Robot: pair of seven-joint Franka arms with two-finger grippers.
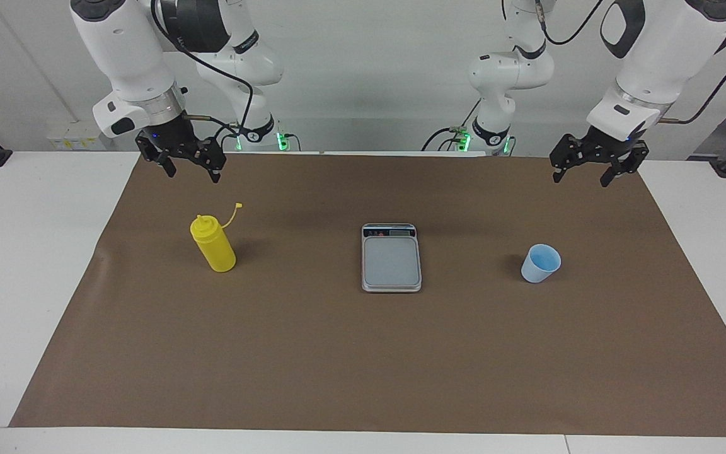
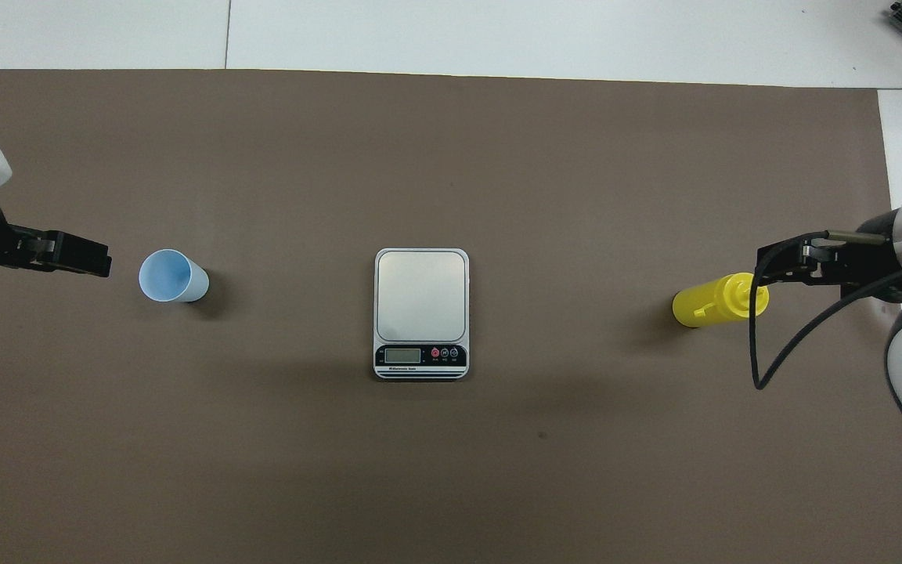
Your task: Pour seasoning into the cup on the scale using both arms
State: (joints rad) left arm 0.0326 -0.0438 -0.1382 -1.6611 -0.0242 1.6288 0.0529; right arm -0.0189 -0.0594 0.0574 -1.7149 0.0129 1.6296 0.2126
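One kitchen scale (image 1: 391,257) lies mid-mat with its plate bare; it looks stiff and need not be lifted. One yellow squeeze bottle (image 1: 213,243) stands toward the right arm's end, probably soft-walled and best gripped mid-body, under the empty, spread right gripper (image 1: 188,162). One light blue cup (image 1: 540,263), likely light and tippy, sits toward the left arm's end, where the left gripper (image 1: 581,166) hangs empty and spread.

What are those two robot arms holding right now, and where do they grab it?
Nothing. The left gripper and right gripper both hang open in the air, apart from the cup and the yellow bottle.
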